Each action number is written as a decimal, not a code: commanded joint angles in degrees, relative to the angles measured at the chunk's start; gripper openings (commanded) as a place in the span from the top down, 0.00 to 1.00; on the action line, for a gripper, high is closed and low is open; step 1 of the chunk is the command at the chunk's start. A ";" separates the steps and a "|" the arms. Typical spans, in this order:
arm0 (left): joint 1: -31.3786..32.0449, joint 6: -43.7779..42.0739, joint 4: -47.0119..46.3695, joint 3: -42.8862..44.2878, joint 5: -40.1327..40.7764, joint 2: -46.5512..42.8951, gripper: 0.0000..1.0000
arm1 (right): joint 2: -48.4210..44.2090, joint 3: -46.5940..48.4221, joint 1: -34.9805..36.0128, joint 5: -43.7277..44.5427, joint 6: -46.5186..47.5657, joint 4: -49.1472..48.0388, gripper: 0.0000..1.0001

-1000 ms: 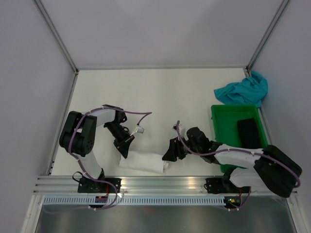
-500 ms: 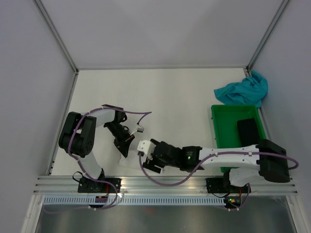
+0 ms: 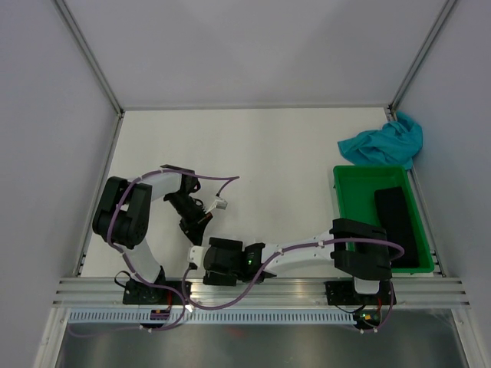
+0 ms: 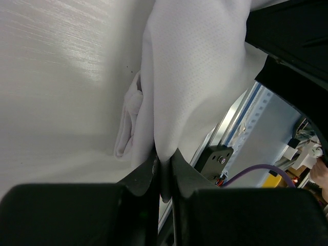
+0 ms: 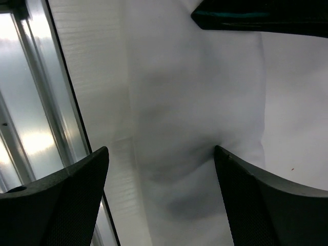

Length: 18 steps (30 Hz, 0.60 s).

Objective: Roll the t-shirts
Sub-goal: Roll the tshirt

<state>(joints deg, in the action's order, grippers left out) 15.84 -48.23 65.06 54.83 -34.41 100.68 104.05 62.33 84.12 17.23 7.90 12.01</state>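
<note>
Along the near left edge of the counter [image 3: 268, 153], the left claw [image 4: 164, 166] points down at the left end of the white t-shirt [image 4: 195, 66]. Its two dark fingers stand almost together, with a thin fold of the white cloth pinched between their tips. From that pinch the cloth rises as a smooth, taut sheet with a fine knit texture. A small bunched lump of the same fabric lies beside it on the counter.

From above, hardly any of this shirt shows. The rest is covered by the right arm, which reaches across from its base to the near middle of the counter. The right claw [image 5: 160, 151] hangs low over the shirt with its fingers spread wide apart, holding nothing. Soft white cloth with shallow creases fills the gap beneath them. An aluminium rail [image 5: 25, 102] runs along one side of the right wrist view.

Further right, the green bin [image 3: 354, 207] sits by the counter's right edge with a flat black item [image 3: 397, 222] lying inside it. Beyond the bin, in the far right corner, the teal t-shirt [image 3: 383, 143] lies crumpled in a loose heap, well apart from both claws.
</note>
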 commanded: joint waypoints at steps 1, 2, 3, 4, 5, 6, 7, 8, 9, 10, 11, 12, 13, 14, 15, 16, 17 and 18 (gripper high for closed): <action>-0.10 0.06 -0.02 1.77 0.14 -0.75 0.85 | 0.63 2.97 -1.23 2.28 -0.44 0.56 0.11; -0.10 -0.02 -0.02 1.86 0.31 -0.75 0.85 | 0.63 3.41 -1.15 2.54 -0.26 1.08 0.11; -0.10 -0.11 0.07 1.95 0.23 -0.58 0.85 | 0.63 3.94 -1.23 3.24 0.09 2.48 0.11; -0.10 -0.37 0.24 2.12 0.49 -0.58 0.86 | 0.63 4.90 -1.24 3.59 0.79 3.27 0.11; -0.10 -0.46 0.25 2.21 0.49 -0.58 0.86 | 0.63 5.26 -1.24 3.68 1.23 3.89 0.11; -0.10 -0.46 0.33 2.21 0.49 -0.58 0.87 | 0.37 5.70 -1.24 3.86 1.59 4.59 0.11; -0.10 -0.55 0.33 2.39 0.57 -0.49 0.87 | 0.19 6.05 -1.15 3.77 2.29 5.04 0.11; -0.10 -0.55 0.51 2.48 0.58 -0.49 0.88 | 0.19 6.31 -1.23 3.86 2.73 5.48 0.11; -0.19 -0.73 0.60 2.48 0.66 -0.49 0.88 | -0.07 6.93 -1.15 3.42 2.99 6.35 0.11; -0.10 -0.81 0.60 2.56 0.66 -0.49 0.88 | -0.08 7.02 -1.23 2.99 3.52 6.53 0.10; -0.10 -0.90 0.68 2.56 0.75 -0.49 0.89 | 0.01 6.93 -1.15 2.81 4.39 6.71 0.10; -0.10 -0.99 0.69 2.56 0.75 -0.40 0.89 | 0.10 6.58 -1.23 2.80 4.84 6.45 0.10; -0.10 -0.99 0.77 2.56 0.66 -0.40 0.89 | 0.27 6.41 -1.32 2.28 5.19 6.36 0.10; -0.10 -0.99 0.77 2.65 0.66 -0.23 0.89 | 0.45 6.23 -1.58 1.67 5.80 6.36 0.09; -0.19 -0.99 0.77 2.74 0.75 -0.23 0.89 | 0.71 6.06 -2.37 0.88 5.90 6.36 0.09; -0.10 -1.08 0.86 2.65 0.75 -0.14 0.89 | 0.63 5.79 -2.81 -1.83 6.07 6.18 0.09; -0.10 -1.25 0.86 2.74 0.75 -0.14 0.89 | 0.71 5.53 -3.43 -2.81 6.16 6.18 0.09; -0.10 -1.34 0.95 2.83 0.75 -0.14 0.89 | 0.63 4.66 -4.74 -3.43 6.51 5.49 0.09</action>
<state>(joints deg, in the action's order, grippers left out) 15.84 -48.25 65.25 55.79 -34.11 100.71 104.36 67.22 81.89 17.17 12.43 17.67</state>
